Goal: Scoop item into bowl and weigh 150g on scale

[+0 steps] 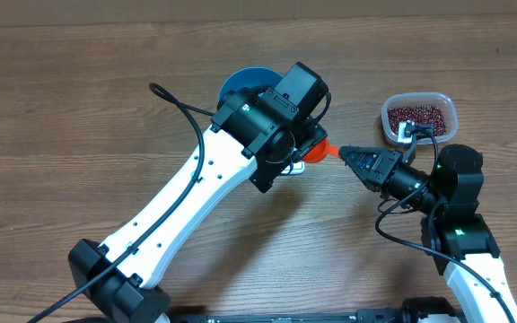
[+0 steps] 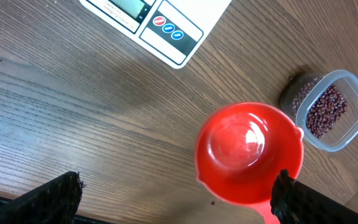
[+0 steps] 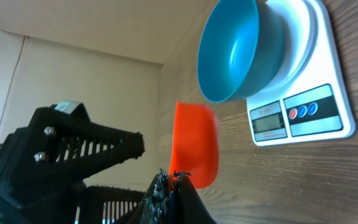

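My right gripper (image 1: 346,152) (image 3: 169,176) is shut on the handle of a red scoop (image 1: 315,151) (image 3: 196,144). In the left wrist view the scoop's cup (image 2: 248,152) faces up, empty, above the wood. A blue bowl (image 3: 229,53) (image 1: 236,82) sits on the white scale (image 3: 303,112) (image 2: 166,25); the left arm hides most of both from overhead. My left gripper (image 2: 176,199) hangs open above the scoop with nothing between its fingers. A clear tub of red beans (image 1: 418,117) (image 2: 331,112) stands at the right.
The left arm's white link (image 1: 187,197) crosses the table middle from the front edge. Its black wrist and camera (image 1: 281,112) sit over the bowl and scale. The right arm's base (image 1: 460,224) is at the front right.
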Controlling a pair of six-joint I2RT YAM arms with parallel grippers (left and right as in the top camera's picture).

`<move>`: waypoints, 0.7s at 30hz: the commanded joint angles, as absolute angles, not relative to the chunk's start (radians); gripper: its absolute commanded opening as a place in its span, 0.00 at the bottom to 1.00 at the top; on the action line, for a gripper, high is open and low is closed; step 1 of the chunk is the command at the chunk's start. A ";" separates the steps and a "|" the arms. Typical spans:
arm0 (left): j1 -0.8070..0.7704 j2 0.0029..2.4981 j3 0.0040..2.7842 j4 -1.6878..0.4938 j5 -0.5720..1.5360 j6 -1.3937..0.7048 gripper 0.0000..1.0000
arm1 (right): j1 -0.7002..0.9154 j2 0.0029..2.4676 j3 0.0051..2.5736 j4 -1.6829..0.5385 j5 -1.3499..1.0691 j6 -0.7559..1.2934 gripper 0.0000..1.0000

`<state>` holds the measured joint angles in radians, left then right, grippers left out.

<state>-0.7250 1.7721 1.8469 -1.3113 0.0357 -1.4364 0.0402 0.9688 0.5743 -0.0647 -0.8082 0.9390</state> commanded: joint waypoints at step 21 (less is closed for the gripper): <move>-0.727 1.778 1.841 -1.311 0.016 -1.417 0.99 | 0.044 0.965 0.602 -0.059 -0.888 0.999 0.04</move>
